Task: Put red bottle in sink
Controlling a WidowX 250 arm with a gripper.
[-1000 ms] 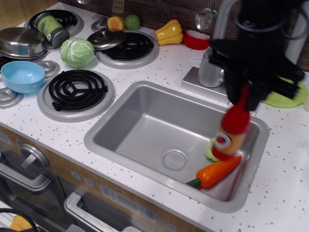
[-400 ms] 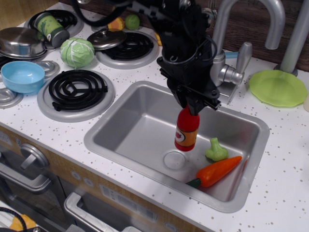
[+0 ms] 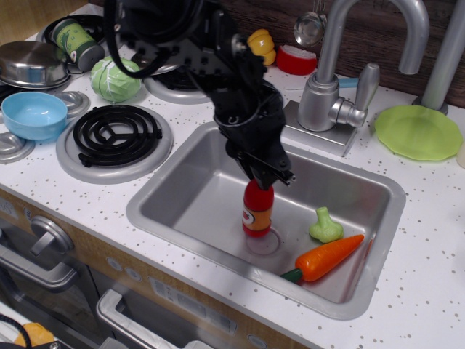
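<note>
The red bottle (image 3: 257, 210) stands upright inside the silver sink (image 3: 196, 189), its base at the round drain (image 3: 263, 242). It has a yellow-orange label. My black gripper (image 3: 265, 177) reaches down from the upper left and is shut on the bottle's cap, which the fingers hide. The arm covers the sink's back left rim.
An orange toy carrot (image 3: 325, 258) and a green vegetable piece (image 3: 325, 226) lie in the sink's right part. The faucet (image 3: 330, 87) stands behind the sink, a green plate (image 3: 418, 132) to its right. Burners (image 3: 116, 136), a blue bowl (image 3: 33, 115), a cabbage (image 3: 114, 80) and a steel pot (image 3: 29, 62) are at left.
My gripper carried the red bottle from the sink's right side leftward and down. The bottle now stands low on the drain.
</note>
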